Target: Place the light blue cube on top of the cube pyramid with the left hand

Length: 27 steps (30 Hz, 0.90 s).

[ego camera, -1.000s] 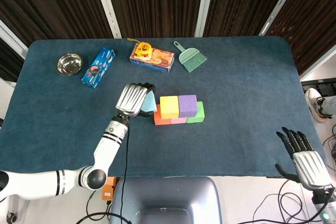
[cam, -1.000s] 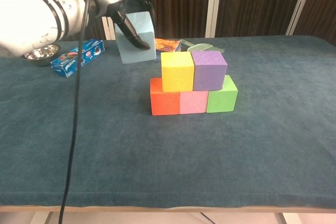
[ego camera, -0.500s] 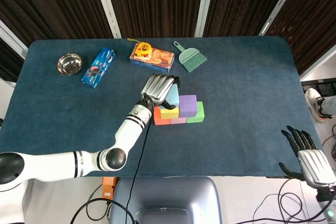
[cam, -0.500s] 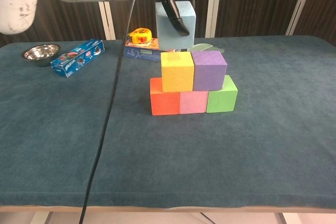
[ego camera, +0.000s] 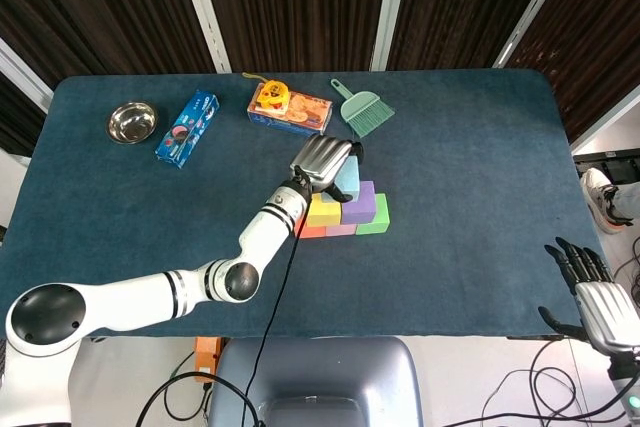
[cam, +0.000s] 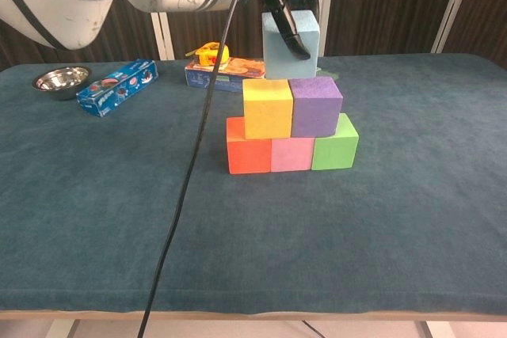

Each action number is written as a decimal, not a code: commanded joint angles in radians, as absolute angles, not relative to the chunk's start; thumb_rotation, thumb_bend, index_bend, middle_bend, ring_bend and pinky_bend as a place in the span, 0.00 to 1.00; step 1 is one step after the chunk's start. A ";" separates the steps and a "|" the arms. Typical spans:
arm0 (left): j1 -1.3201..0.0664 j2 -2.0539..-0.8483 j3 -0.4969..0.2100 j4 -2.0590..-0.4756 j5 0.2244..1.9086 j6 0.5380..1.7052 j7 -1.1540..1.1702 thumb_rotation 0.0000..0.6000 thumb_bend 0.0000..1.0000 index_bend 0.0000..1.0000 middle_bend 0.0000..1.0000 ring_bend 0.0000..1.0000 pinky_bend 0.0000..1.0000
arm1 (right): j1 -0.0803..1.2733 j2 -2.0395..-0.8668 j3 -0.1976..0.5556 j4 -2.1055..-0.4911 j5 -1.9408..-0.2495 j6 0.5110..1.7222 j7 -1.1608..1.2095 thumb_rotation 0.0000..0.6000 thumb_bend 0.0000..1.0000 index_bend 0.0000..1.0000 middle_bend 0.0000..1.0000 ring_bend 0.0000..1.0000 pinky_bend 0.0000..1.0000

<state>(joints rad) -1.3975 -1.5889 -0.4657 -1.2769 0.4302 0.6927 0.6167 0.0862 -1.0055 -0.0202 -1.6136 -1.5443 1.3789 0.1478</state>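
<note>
Light blue cube (cam: 291, 45) carried rightward over pyramid (cam: 291, 126), left hand (ego camera: 322, 158) gripping it, brush (ego camera: 364, 110) behind

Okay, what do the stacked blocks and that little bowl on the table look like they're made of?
The blocks, with the light blue one held by the left hand, look like matte foam: dull, slightly grainy faces, though painted wood is possible. The bowl looks like polished steel, shiny and reflective.

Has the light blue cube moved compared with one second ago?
Yes. The light blue cube, held by the left hand, went rightward: it was left of the yellow cube, now it is above the seam between yellow and purple cube.
</note>
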 commanded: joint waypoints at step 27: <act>-1.510 -1.597 -0.355 -1.301 0.283 0.839 0.657 1.00 0.37 0.46 0.57 0.53 0.58 | 0.087 -0.999 -0.021 -1.615 -1.547 1.374 0.159 1.00 0.21 0.00 0.00 0.00 0.00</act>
<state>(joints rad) -1.4956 -1.5979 -0.3562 -1.2850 0.3193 0.8115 0.6311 0.0872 -0.9993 -0.0216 -1.6147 -1.5463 1.3733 0.1586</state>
